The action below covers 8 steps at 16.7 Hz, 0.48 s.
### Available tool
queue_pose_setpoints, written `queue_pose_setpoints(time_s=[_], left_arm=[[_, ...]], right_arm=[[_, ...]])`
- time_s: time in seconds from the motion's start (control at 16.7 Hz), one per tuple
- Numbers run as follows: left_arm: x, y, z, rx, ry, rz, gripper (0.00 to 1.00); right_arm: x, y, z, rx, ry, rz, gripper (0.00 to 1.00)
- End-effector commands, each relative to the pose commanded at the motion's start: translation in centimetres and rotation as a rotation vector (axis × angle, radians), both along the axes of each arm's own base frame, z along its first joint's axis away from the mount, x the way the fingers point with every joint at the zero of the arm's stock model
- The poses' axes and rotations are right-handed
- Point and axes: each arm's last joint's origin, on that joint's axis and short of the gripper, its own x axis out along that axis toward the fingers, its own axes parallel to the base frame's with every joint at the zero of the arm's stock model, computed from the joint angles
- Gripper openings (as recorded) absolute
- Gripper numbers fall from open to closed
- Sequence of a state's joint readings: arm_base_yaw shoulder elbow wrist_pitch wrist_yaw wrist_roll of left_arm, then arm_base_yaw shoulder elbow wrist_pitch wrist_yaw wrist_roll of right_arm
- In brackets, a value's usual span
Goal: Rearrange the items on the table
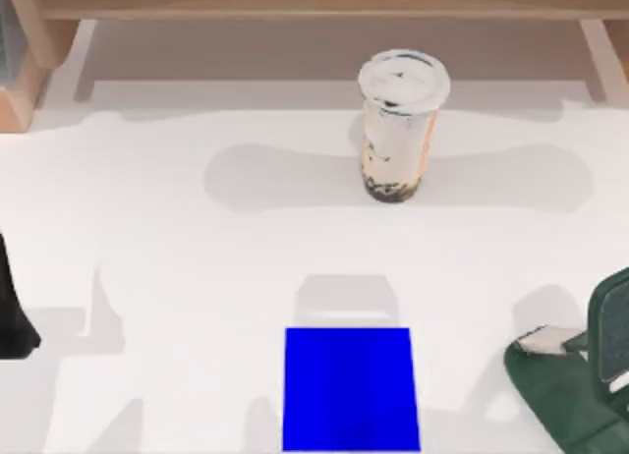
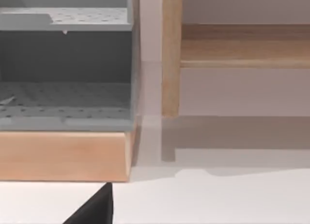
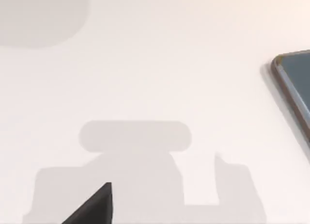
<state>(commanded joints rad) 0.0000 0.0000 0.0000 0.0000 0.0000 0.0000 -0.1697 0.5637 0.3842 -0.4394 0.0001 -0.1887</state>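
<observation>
On table [image 1: 147, 277]: one cup [image 1: 398, 130], one blue mat [image 1: 351, 390]; gripper states unclear.

Left arm [image 1: 12, 307] at left edge; right arm [image 1: 580, 385] lower right.

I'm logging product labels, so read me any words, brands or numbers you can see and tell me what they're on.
None can be read.
Cup of milky-brown drink: white lid and clear wall carry no legible print, only dark smudges.
Blue mat: plain.
Table: plain white.
Dark flat object by the right arm: no marking readable.
</observation>
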Motion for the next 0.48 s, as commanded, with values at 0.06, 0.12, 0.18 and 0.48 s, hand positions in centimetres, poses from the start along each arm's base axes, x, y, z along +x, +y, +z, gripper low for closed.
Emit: queue_pose_setpoints(time_s=[0.06, 0.12, 0.18, 0.48], left_arm=[[0.0, 0.0, 0.0, 0.0, 0.0, 0.0, 1.0], [0.0, 0.0, 0.0, 0.0, 0.0, 0.0, 1.0], [0.0, 0.0, 0.0, 0.0, 0.0, 0.0, 1.0], [0.0, 0.0, 0.0, 0.0, 0.0, 0.0, 1.0]], right_arm=[[0.4, -0.3, 0.2, -0.003, 0.056, -0.004, 1.0], [0.8, -0.5, 0.4, -0.004, 0.116, -0.008, 1.0], [1.2, -0.8, 0.5, -0.003, 0.174, -0.011, 1.0], [3.2, -2.5, 0.8, 0.028, 0.463, -0.024, 1.0]])
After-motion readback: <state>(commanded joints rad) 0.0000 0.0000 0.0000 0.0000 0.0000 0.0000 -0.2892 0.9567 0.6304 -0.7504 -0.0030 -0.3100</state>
